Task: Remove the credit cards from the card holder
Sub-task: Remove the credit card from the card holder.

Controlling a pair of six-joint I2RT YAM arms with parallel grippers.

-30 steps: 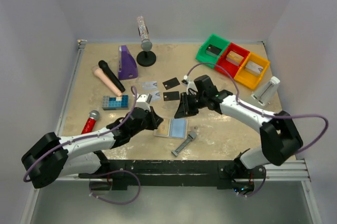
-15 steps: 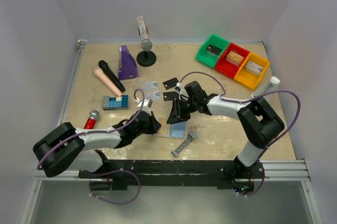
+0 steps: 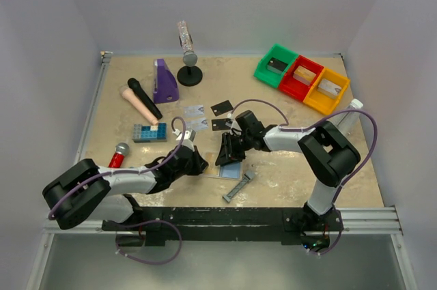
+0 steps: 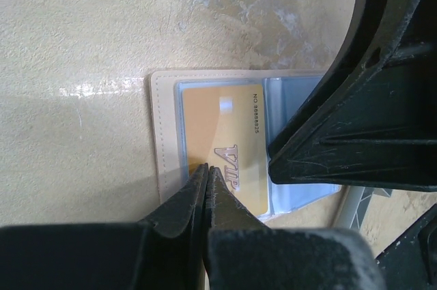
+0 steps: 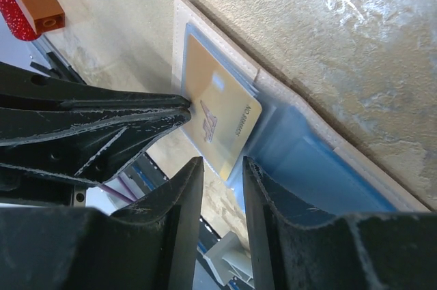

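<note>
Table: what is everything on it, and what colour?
card holder: one, blue and tan, front middle
gold card: one, gold, in the holder's pocket
grey cards: two, pale grey, behind the holder
black cards: two, black, beside the grey ones
studded block: one, blue, left
microphones: three, black, red, silver, left and back
beige stick: one, beige, left
purple stand: one, purple, back left
bins: three, green, red, yellow, back right
bar tool: one, grey, front
left hand: one, black, shut, tips on the gold card
right hand: one, black, open, over the holder

arms [image 3: 121, 181]: white shells, black joints | cables [image 3: 374, 136]: purple loops | left hand [image 4: 208, 167], right hand [image 5: 222, 162]: black, scuffed
</note>
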